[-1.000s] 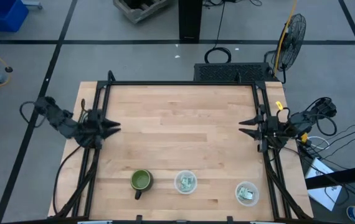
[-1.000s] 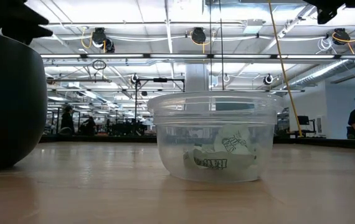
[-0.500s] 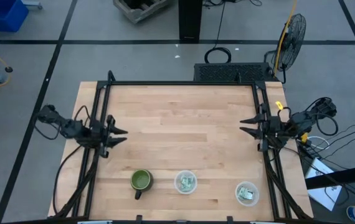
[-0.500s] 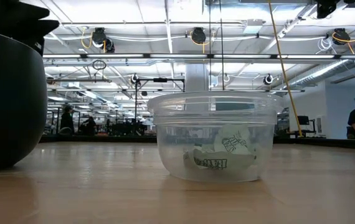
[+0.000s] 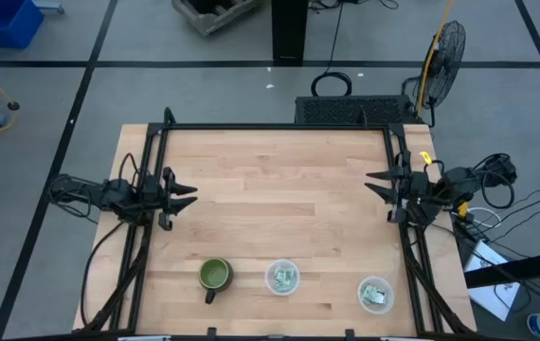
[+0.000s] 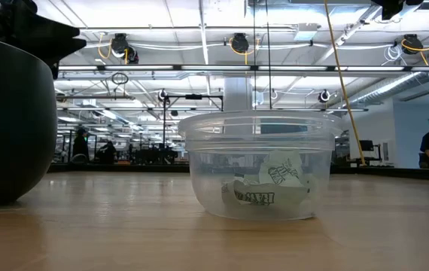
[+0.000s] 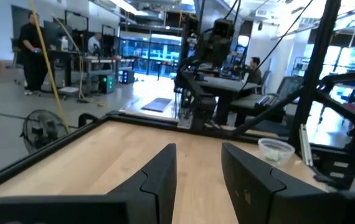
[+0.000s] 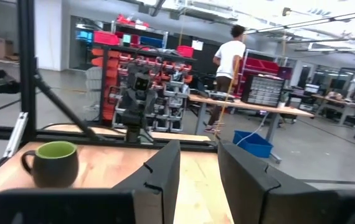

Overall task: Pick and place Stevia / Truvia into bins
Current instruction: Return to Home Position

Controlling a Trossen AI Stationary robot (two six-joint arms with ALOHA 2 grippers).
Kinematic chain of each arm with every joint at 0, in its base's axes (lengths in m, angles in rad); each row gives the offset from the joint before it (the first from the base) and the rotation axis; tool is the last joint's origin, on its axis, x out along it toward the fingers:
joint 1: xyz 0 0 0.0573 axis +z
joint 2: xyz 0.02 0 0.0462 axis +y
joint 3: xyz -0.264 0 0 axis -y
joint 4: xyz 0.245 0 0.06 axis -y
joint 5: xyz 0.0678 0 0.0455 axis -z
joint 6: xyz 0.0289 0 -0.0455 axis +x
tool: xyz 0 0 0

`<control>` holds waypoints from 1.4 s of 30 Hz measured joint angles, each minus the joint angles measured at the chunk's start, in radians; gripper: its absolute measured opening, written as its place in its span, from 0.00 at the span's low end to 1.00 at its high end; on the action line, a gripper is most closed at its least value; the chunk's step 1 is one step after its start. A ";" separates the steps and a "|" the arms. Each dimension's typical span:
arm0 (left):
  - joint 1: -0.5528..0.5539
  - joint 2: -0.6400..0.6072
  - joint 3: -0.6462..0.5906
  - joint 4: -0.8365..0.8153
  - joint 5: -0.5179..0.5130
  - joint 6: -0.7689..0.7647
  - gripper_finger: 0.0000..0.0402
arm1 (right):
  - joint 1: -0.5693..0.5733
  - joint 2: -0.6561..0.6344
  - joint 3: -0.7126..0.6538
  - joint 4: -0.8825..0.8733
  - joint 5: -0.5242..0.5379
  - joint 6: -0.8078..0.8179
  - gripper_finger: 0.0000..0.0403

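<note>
Two grippers hang at opposite table [image 5: 270,189] edges from above: left gripper [image 5: 183,196] and right gripper [image 5: 376,183], fingers apart on both, broad bare wood between. Along the front edge stand a mug [image 5: 214,275], a middle cup [image 5: 282,278] and a right cup [image 5: 375,294], packets [image 5: 284,278] inside both cups. At table height, the middle cup holds packets, mug beside it, workshop behind. Both wrist views show parted fingers [image 7: 159,180].
</note>
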 joint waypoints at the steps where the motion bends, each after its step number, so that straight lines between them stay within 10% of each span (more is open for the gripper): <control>1: 0.017 0.000 0.000 -0.011 0.011 -0.005 0.33 | -0.009 0.000 0.000 0.004 0.000 -0.001 0.26; 28: 0.157 0.021 -0.049 -0.046 0.031 -0.043 0.33 | -0.050 -0.001 -0.092 -0.003 -0.009 0.111 0.26; 42: 0.157 0.021 -0.049 -0.045 0.027 -0.043 0.33 | -0.049 0.000 -0.376 0.304 -0.262 0.138 0.26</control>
